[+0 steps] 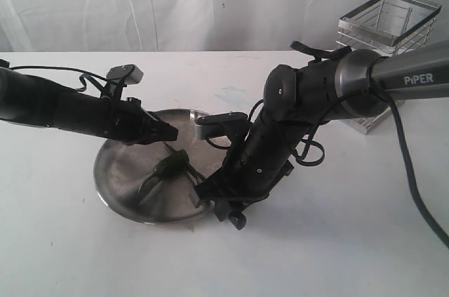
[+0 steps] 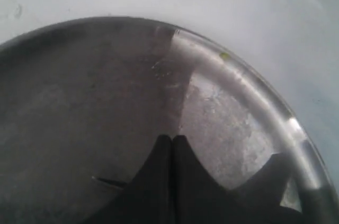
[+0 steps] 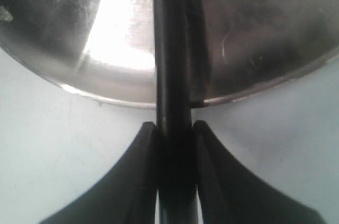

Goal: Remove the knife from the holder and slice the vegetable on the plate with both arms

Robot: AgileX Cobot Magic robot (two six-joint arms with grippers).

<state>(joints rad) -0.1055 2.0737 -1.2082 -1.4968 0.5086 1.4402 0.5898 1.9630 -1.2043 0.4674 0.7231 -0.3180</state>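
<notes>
While the left fingers [image 2: 153, 181] hang clenched empty, the dark green chili pepper [image 1: 170, 164] on the round silver plate [image 1: 105, 186] could skid under the slim black knife [image 3: 170, 49] the right fingers [image 3: 143, 171] grip

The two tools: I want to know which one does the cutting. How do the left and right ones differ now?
The left tool is shut with nothing between its fingers; the right tool is shut on the knife. The left tool points over the plate's inside; the right tool sits just outside the plate's rim, above the table, with the knife reaching over the plate. Both are black with tapered fingers.
</notes>
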